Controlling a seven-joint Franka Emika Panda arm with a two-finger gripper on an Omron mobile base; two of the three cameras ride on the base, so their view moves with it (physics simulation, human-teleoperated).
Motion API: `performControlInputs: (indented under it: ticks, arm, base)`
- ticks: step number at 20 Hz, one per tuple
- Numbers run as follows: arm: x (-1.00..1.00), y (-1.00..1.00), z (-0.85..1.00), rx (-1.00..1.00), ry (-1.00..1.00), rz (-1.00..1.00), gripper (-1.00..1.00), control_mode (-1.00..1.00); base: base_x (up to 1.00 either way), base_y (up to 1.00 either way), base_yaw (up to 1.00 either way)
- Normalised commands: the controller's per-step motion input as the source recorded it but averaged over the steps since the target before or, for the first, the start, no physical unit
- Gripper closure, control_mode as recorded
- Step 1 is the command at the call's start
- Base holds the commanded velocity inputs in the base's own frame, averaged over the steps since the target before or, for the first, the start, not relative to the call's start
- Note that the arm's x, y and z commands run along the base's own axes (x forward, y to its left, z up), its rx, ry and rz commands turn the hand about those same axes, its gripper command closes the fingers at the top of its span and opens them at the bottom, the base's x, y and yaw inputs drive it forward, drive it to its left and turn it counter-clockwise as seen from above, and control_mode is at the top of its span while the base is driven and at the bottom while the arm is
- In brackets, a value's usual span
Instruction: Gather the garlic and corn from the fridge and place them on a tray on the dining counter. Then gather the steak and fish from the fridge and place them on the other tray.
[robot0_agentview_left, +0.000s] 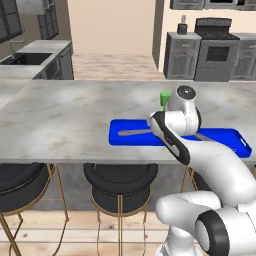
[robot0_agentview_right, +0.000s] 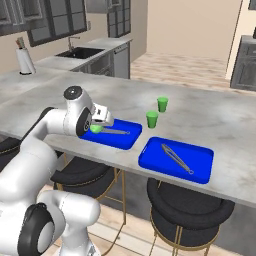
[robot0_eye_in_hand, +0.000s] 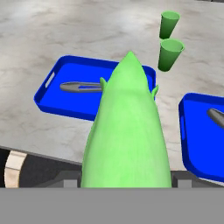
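Even, bright rendered light — no glare, no blur. The long grey marbled stone counter (robot0_agentview_left: 70, 120) carries only faint shadows; the black round stools (robot0_agentview_left: 120, 181) at six o'clock sit darker underneath.

Rendered home kitchen. Long grey marbled stone counter (robot0_agentview_left: 65, 115) fronted by black round stools on thin gold legs (robot0_agentview_left: 120, 182). Dark-grey cabinets (robot0_agentview_left: 181, 55) and a grey oven range (robot0_agentview_left: 216, 50) along the far wall. Wall counter with a sunken dark sink (robot0_agentview_right: 80, 52) and tap under dark-framed windows. Pale wooden plank floor (robot0_agentview_left: 112, 65), beige walls. Two upright green cups (robot0_agentview_right: 152, 119) on the stone top.
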Motion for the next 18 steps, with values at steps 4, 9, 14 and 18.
performControlInputs:
  ticks: [4, 9, 14, 18]
  arm:
    - [0.0, 0.0, 0.0, 0.0, 0.0, 0.0, 1.0, 1.0]
    - [0.0, 0.0, 0.0, 0.0, 0.0, 0.0, 1.0, 1.0]
    - [0.0, 0.0, 0.0, 0.0, 0.0, 0.0, 1.0, -1.0]
    - [0.0, 0.0, 0.0, 0.0, 0.0, 0.0, 1.0, -1.0]
  base:
    - [0.0, 0.0, 0.0]
    - [0.0, 0.0, 0.0]
    - [0.0, 0.0, 0.0]
    - [0.0, 0.0, 0.0]
